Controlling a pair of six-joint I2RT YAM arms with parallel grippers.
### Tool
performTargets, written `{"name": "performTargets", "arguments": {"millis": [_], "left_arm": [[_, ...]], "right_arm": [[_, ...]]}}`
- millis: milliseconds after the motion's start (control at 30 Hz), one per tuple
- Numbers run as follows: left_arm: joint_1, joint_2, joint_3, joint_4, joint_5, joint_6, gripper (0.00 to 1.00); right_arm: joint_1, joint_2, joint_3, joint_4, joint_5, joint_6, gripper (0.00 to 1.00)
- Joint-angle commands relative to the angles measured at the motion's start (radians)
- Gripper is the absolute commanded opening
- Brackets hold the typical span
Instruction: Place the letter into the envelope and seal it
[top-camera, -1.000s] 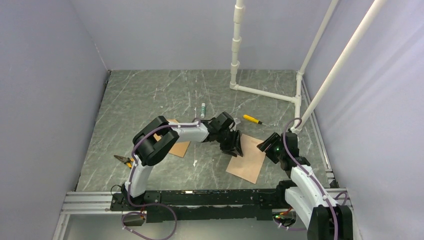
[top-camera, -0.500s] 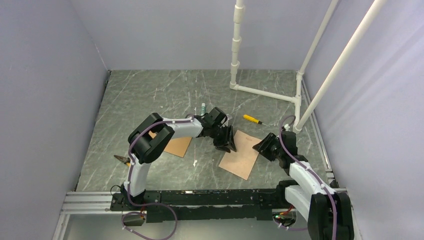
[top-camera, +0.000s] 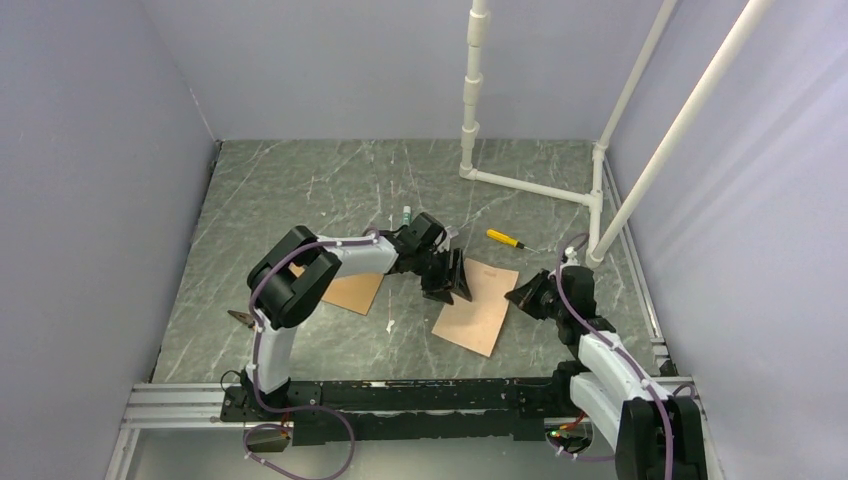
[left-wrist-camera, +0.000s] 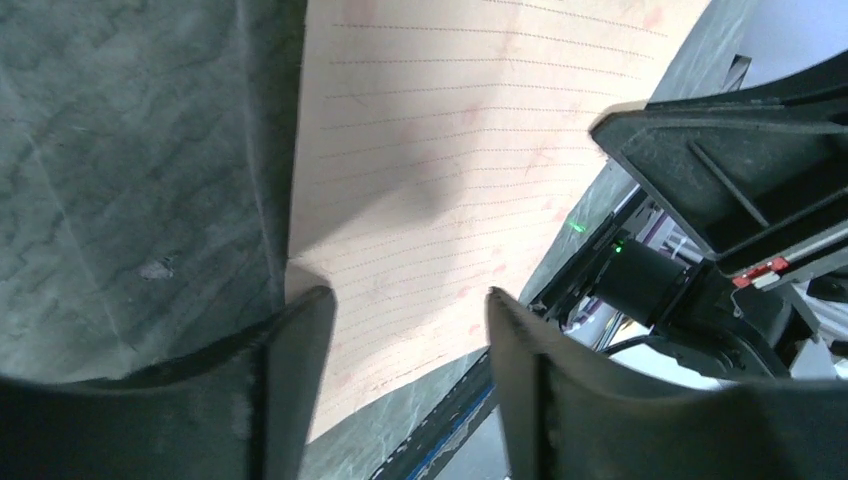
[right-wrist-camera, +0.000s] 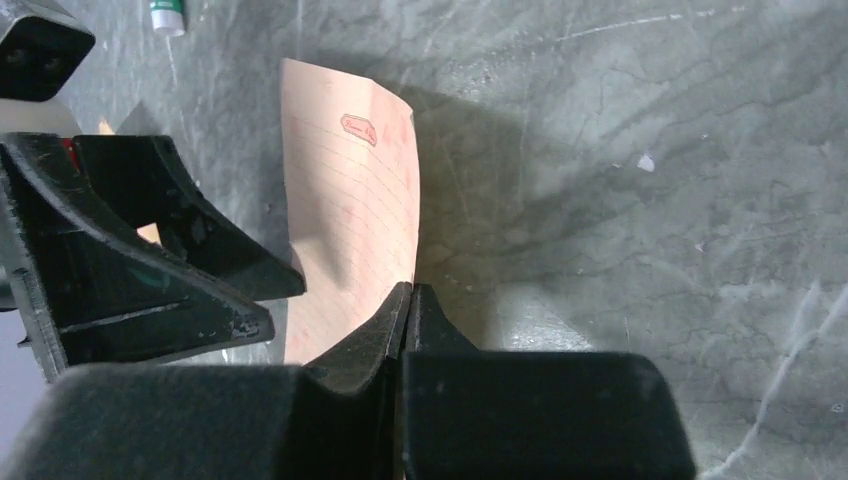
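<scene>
letter (top-camera: 478, 310) pinched by right hand (right-wrist-camera: 408, 295) (left hand (left-wrist-camera: 410, 300) beside, screwdriver (top-camera: 505, 239) beyond).

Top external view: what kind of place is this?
Probably a laboratory robot cell: two arms bolted to a rail, a marble-patterned table enclosed by pale walls, a white pipe frame.

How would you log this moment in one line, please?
left gripper: open over letter | right gripper: shut on letter edge | envelope: apart from letter

Soft, even overhead light. In the right wrist view a dark shadow lies right of the letter (right-wrist-camera: 350, 200); close foreground blurs.
</scene>
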Motion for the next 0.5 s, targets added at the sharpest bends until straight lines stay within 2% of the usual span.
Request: {"name": "performTargets", "arguments": {"millis": [0, 133, 167, 367, 467], "left_arm": [[0.006, -0.053, -0.034, -0.059, -0.057, 0.038, 0.71], [0.021, -0.155, -0.006, -0.132, -0.094, 0.073, 0.91], [0.032, -0.187, -0.002, -0.154, -0.104, 0.081, 0.92], [0.098, -0.428, 0.039, -0.267, -0.111, 0.203, 0.93], [0.154, -0.531, 0.051, -0.278, -0.046, 0.227, 0.93]], "right_arm": [[-0.003, -0.048, 0.036, 0.046, -0.026, -0.032, 0.0], [-0.003, -0.122, 0.101, 0.015, -0.075, -0.051, 0.0], [-0.002, -0.141, 0.126, 0.003, -0.092, -0.058, 0.0], [-0.003, -0.206, 0.305, -0.022, -0.231, -0.084, 0.0], [-0.002, -0.196, 0.41, 0.01, -0.315, -0.062, 0.0]]}}
